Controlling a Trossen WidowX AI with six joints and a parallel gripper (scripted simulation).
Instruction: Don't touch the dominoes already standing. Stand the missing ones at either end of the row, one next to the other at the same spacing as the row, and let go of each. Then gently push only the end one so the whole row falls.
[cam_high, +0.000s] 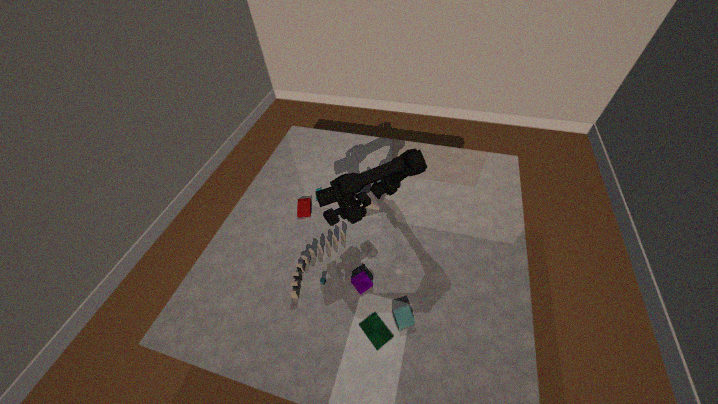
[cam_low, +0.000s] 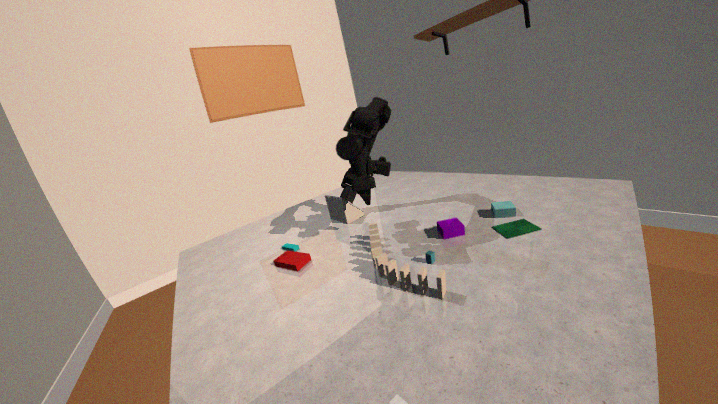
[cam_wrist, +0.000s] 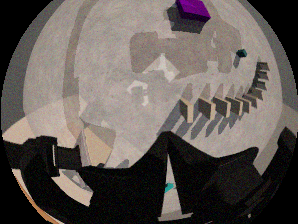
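Observation:
A curved row of several thin cream dominoes stands upright on the grey table. Its end nearest the arm is a domino (cam_high: 343, 237) (cam_wrist: 187, 111); its other end is a domino (cam_high: 294, 296) (cam_low: 442, 284). The spacing looks even and no domino is seen lying down. My gripper (cam_low: 369, 202) (cam_wrist: 166, 135) is shut, with its fingertips together and nothing seen between them. It hangs above the table near the row's arm-side end, apart from the dominoes. The gap to the nearest domino is hard to judge.
A cream and grey wedge (cam_low: 353, 213) (cam_wrist: 98, 145) is near the arm. A small dark teal block (cam_high: 323, 278) (cam_low: 429, 257) is inside the curve, a purple block (cam_high: 362, 282) (cam_low: 450, 228) beyond. A red block (cam_high: 304, 208) (cam_low: 292, 261) lies outside it, beside a cyan piece (cam_low: 290, 247).

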